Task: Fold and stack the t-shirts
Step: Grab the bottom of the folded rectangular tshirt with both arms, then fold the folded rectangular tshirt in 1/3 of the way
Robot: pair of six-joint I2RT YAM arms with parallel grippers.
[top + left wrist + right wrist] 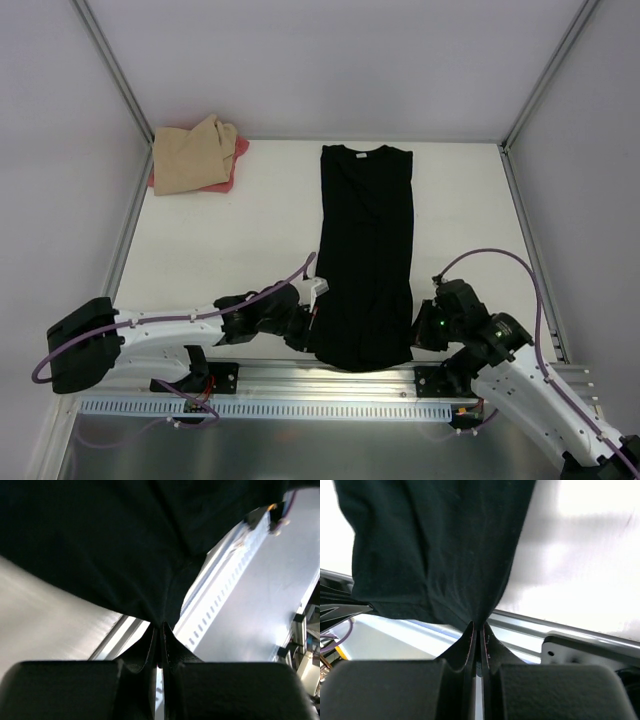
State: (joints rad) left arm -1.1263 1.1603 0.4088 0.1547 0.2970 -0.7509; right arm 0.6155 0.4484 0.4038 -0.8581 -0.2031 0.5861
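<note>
Near hem of the black t-shirt (365, 255), pinched at both corners: left pincer (160, 630) clamped on the left corner, right pincer (477, 627) clamped on the right. Shirt lies as a narrow lengthwise strip down the middle of the white table (240, 240), collar at the far edge. Tan t-shirt (190, 155) rests folded on the pink-red t-shirt (232, 172) at the far left corner, well apart.

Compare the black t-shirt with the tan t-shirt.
The black t-shirt lies stretched long mid-table; the tan t-shirt is folded at the far-left corner. The left gripper and right gripper pinch the black t-shirt's near hem; the tan t-shirt is untouched, lying on a pink-red shirt. Both rest on the table.
</note>
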